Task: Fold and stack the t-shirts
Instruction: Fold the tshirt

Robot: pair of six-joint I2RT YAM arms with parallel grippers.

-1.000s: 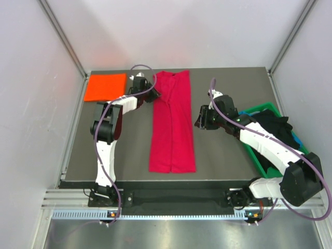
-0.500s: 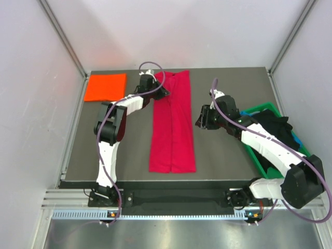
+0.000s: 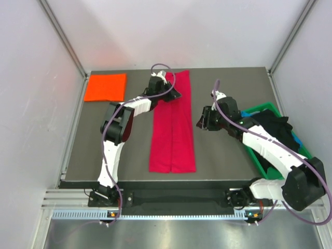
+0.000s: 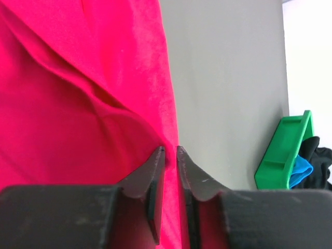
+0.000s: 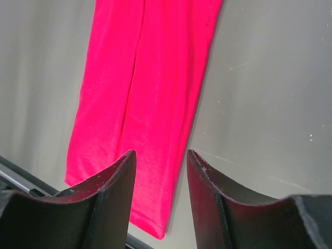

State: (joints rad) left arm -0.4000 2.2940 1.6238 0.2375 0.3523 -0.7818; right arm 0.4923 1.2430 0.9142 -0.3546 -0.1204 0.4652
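Two arms work over one bench [image 3: 228, 88], and four t-shirts can be counted: one crimson, one orange, one black and one blue. The crimson shirt [image 3: 171, 135] lies folded into a narrow strip to the left of the right claw [image 3: 201, 123], its long axis running from the near edge to the far edge, with a crease line down its middle. The right claw hovers beside the strip's right edge, its fingers spread and empty. Right of and behind it, the green bin [image 3: 258, 110] holds the black shirt [image 3: 272, 124] and the blue shirt [image 3: 295, 139] in a heap. Farther on, the left claw [image 3: 175, 95] sits over the strip's far end. Only the left wrist view shows its fingers [image 4: 155, 171] nearly together at the cloth's right edge; I cannot tell whether they pinch it. The orange shirt [image 3: 105, 87] lies folded square, well to the left of that claw.
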